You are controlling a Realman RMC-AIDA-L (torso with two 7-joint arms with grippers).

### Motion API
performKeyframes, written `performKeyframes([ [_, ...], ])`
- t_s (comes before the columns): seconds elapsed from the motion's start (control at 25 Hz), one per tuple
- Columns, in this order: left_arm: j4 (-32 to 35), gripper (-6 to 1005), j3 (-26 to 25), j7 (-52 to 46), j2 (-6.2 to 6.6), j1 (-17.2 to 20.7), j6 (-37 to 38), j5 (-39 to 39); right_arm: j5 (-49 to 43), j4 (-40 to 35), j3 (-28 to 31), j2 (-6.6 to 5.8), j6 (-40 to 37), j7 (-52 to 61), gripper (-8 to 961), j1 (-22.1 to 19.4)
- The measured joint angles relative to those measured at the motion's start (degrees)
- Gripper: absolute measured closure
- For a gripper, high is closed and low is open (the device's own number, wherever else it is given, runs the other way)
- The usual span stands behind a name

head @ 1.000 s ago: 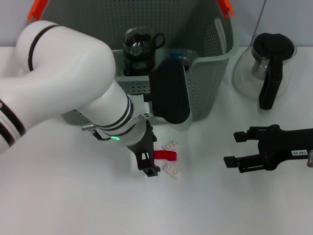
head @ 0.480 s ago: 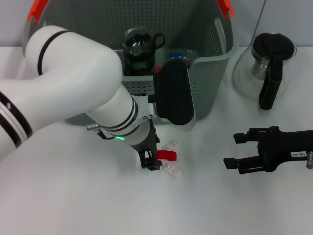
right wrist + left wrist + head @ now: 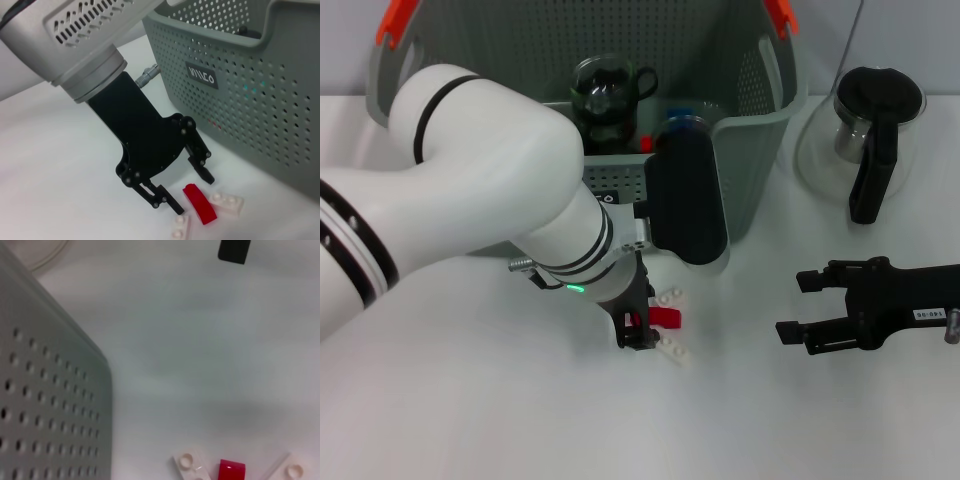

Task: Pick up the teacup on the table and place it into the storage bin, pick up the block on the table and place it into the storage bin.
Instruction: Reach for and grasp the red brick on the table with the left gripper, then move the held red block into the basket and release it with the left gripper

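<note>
Almost between spread jaws: block (image 3: 200, 204).

Left arm hides block (image 3: 665, 317) (partly).

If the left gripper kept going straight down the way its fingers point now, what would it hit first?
Most likely the red block. The left gripper is open and points down at the table, fingers straddling the block, white pieces beside it. The fingertips may reach the tabletop at about the same moment; depth is unclear.
</note>
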Motion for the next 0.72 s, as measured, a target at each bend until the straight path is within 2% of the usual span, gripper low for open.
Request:
performKeyframes([
  [0.16,-1.3,491,0.3,-0.7,-0.02,-0.9,0.1,0.0,0.0,0.0,0.0,0.01,0.0,0.0,38,0.0],
  [0.36,-2.6,717,0.4,-2.1,-0.03,-2.3,0.6,-0.4,0.0,0.0,0.0,0.02,-0.1,0.0,38,0.0],
  [0.72,-1.9,785,-0.1,-4.4,-0.01,-3.2,2.9,-1.4,0.0,0.0,0.0,-0.08,-0.3,-0.1,39,0.0],
])
